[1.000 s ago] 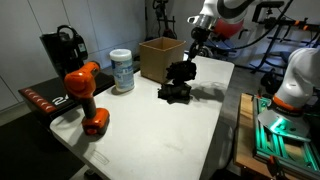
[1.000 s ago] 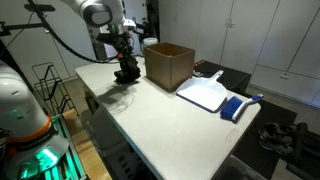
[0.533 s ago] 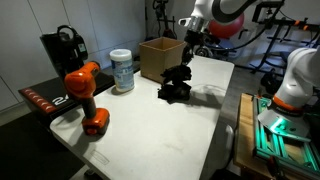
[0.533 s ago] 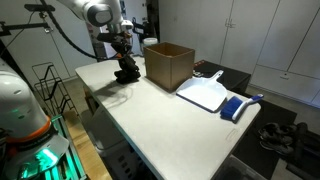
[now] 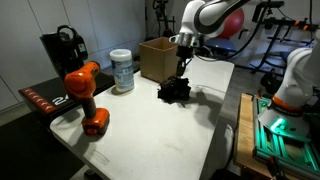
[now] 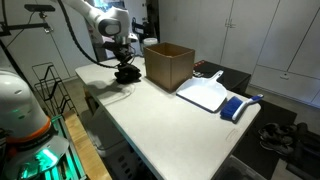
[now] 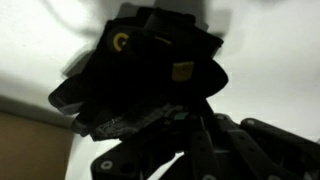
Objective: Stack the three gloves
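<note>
Since the preceding frame the arm had shifted, bringing the gripper (image 5: 181,68) down over the heap of black fabric gloves (image 5: 175,92) on the white table (image 5: 170,135). The wrist view showed dark glove and the gripper fingers, with the jaws nearly shut on the glove. Risk: a glove snagging on withdrawal and toppling the heap toward the brown cardboard box (image 5: 160,57) behind.

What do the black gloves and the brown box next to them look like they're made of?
The pile of black gloves looks like soft matte fabric, possibly rubber-coated: it crumples, and the wrist view shows yellow printed marks. The brown open-topped box looks like matte cardboard: flat uniform panels.
</note>
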Tool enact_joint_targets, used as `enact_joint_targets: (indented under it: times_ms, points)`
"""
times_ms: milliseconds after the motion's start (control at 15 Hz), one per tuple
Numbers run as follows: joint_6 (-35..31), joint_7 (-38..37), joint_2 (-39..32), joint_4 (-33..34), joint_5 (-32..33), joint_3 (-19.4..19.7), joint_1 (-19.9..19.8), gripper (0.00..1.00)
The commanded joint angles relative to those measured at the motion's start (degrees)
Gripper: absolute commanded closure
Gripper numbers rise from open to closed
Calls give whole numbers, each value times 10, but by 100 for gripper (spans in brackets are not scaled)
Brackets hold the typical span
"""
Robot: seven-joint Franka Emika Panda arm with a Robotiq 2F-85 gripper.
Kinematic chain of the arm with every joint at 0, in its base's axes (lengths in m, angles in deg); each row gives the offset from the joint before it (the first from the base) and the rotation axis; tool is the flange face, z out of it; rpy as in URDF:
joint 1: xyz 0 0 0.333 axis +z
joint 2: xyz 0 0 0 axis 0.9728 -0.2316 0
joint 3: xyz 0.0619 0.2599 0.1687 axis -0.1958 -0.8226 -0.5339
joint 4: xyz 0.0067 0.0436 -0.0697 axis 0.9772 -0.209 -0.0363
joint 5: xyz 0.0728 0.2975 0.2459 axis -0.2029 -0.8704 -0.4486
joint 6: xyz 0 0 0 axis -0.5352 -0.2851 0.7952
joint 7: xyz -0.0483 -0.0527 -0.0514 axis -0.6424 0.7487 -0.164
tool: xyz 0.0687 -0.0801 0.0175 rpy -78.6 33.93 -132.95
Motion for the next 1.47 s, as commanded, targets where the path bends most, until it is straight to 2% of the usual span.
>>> enact_joint_targets:
  times_ms: [0, 267, 333, 400, 600, 1000, 1400]
  points:
    - [41, 21, -38, 36, -41, -14, -11, 99]
    - [55, -14, -61, 51, -10, -17, -19, 97]
    - [56, -16, -65, 54, -7, -17, -21, 69]
    - [57, -21, -67, 56, -3, -17, -22, 68]
    - [70, -13, -57, 62, -13, -24, -24, 49]
    - [84, -2, -39, 72, -23, -33, -24, 2]
    - [109, -27, 33, 55, -1, -27, -22, 0]
